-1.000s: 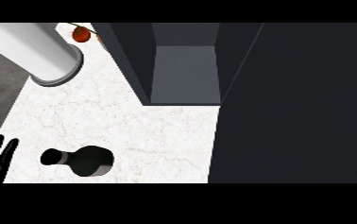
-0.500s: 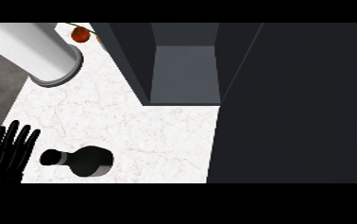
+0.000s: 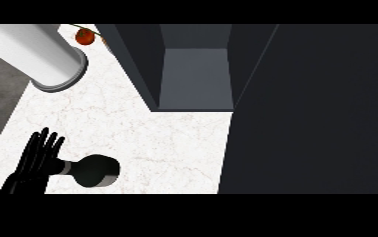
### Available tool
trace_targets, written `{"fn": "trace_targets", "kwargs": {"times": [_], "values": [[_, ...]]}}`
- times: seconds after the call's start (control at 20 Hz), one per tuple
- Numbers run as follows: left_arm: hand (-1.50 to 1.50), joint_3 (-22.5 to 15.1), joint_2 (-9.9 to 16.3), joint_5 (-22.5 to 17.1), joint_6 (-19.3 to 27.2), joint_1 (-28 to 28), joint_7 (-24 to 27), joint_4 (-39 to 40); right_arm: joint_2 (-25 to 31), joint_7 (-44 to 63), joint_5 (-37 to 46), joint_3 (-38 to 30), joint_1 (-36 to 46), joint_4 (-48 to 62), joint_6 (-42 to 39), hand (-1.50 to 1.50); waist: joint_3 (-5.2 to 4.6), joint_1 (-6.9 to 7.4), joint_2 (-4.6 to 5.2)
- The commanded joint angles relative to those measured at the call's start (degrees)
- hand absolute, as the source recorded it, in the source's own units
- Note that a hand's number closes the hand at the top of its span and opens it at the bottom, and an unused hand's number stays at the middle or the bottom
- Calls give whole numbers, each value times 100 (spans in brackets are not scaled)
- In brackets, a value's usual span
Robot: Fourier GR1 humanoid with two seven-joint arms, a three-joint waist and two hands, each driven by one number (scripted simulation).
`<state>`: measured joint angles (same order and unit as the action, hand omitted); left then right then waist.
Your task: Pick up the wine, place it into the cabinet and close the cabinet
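Observation:
The wine bottle (image 3: 92,170) is dark with a grey band and rests on the white marble counter (image 3: 148,131) at the lower left, its narrow end pointing left. My left hand (image 3: 35,162) is open at the bottle's left, fingers straight and pointing up, and its edge meets the narrow end. The grey cabinet (image 3: 196,76) stands open at the top middle with nothing on its floor. Its dark door (image 3: 310,111) fills the right side. My right hand does not show.
A tall white cylinder (image 3: 46,55) stands at the upper left, with a red-orange fruit (image 3: 86,36) behind it. The counter's left edge runs diagonally past a grey floor (image 3: 11,93).
My left hand has come in from the left edge, moving right and up until it reaches the bottle's narrow end. The bottle and cabinet have not moved.

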<state>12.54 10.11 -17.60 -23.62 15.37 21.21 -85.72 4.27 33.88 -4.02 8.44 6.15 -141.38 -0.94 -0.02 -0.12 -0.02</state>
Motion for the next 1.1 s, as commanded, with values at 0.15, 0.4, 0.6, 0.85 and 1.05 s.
{"fn": "trace_targets", "kwargs": {"times": [0.15, 0.4, 0.6, 0.85, 1.05], "values": [[-150, 108, 114, 498, -293, -801, 901, 1668, -181, -147, -112, 192, -199, -176, -54, -150, 0, -7, 2], [-150, -54, -61, 966, -372, -1002, 1734, 2773, -74, 192, -152, -46, 15, -364, -16, -150, -2, -15, 2], [-150, 27, 178, 1089, -510, -1213, 2051, 3386, -84, 416, -203, 86, -221, -790, -7, -150, -2, -20, -1], [-150, -108, -65, 1306, -373, -1624, 2652, 4417, -21, 27, -316, -90, -338, -507, -181, -150, -2, -30, 5], [-150, 6, 49, 974, -834, -1745, 2722, 4715, -159, -88, -1, 303, -471, -444, -173, -150, -3, -29, 2]]}}
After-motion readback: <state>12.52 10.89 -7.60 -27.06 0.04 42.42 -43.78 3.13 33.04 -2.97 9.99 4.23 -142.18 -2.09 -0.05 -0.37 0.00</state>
